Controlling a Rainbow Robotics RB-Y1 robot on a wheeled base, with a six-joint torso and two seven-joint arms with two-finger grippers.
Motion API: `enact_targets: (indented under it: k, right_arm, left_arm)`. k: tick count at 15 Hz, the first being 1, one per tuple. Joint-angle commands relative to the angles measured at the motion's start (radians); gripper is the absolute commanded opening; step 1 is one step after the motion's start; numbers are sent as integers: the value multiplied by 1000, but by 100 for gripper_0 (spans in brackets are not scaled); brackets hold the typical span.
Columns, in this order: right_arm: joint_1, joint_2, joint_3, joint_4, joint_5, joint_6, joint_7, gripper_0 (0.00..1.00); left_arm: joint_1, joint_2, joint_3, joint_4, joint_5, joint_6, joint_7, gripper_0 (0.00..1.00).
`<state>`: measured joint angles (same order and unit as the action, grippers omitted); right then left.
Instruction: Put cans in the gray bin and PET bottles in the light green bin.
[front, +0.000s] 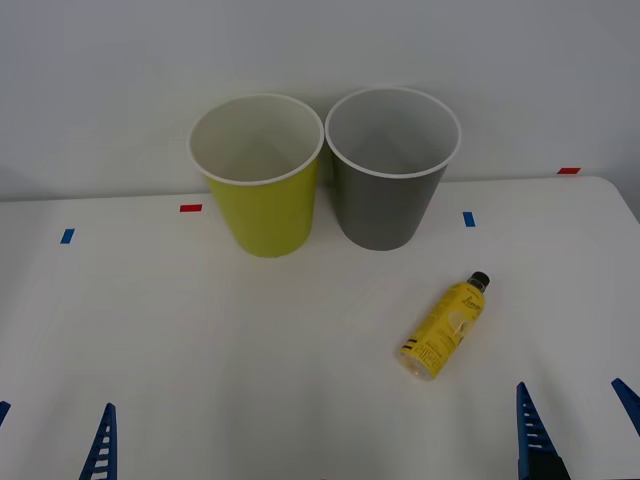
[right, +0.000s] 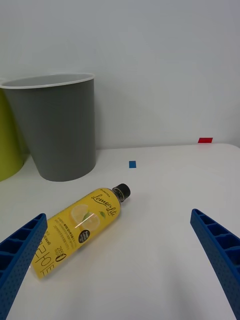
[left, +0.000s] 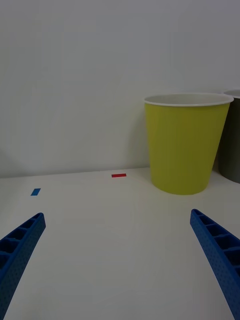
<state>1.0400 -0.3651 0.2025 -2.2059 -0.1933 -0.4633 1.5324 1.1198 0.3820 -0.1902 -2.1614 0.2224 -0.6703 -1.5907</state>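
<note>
lying on its side nr the desk's (front: 200, 340) right front part, pet bottle (front: 444, 326) points its cap twd the back edge. light green bin (front: 262, 190) & gray bin (front: 388, 185) stand touching at the back edge. left gripper (front: 50, 440) & right gripper (front: 575, 425) hover at front edge, fingers spread, holding nothing.

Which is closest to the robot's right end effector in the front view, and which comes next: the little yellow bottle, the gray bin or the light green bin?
From the right end effector, open at the table's near right edge:
1. PET bottle, lying on its side just ahead and to its left.
2. Gray bin, upright at the back, beyond the bottle.
3. Light green bin, beside the gray one, further left.
</note>
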Motion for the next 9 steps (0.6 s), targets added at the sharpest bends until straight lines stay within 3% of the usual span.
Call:
enact_targets:
  k: [1,9]
  right_arm:
    - [0,0,0,0,0,0,0,100]
    - [0,0,0,0,0,0,0,100]
  left_arm:
    - [0,0,0,0,0,0,0,100]
    - [0,0,0,0,0,0,0,100]
